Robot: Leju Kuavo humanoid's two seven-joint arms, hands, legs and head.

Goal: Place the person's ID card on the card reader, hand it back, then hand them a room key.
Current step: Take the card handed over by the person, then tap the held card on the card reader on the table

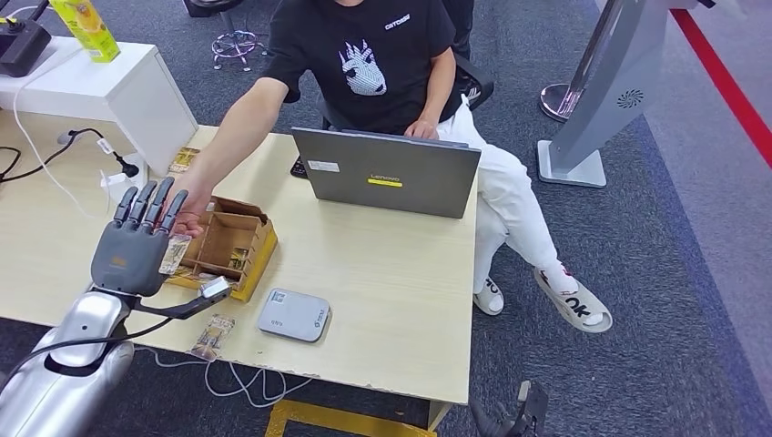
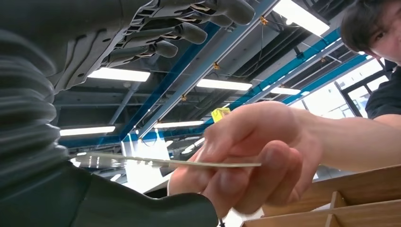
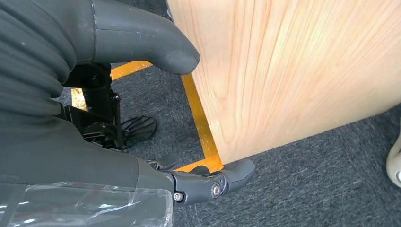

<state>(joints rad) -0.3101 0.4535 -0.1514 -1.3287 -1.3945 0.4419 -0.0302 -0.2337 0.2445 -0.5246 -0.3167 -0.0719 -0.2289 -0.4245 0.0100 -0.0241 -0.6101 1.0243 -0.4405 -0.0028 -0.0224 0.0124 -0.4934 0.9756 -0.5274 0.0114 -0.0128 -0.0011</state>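
- Here, at the lower left of the head view, my left hand (image 1: 135, 246) is raised palm-forward, fingers straight and apart, a card (image 1: 174, 254) lying across my palm.
- In the left wrist view the person's hand (image 2: 250, 156) pinches that card's far end; I cannot tell whether my thumb presses it, nor whether it is the ID card or a room key.
- My right hand (image 3: 118, 118) hangs beside the table's side panel (image 3: 293, 71), fingers loosely parted, holding nothing.
- Lower centre, the grey card reader (image 1: 292, 314) lies bare on the table (image 1: 391, 291), another card (image 1: 212, 336) near the edge.
- Mid-left, the cardboard box (image 1: 232, 244) sits just beyond my fingers.
- Judged a handover; next calls for a clean release or grip.
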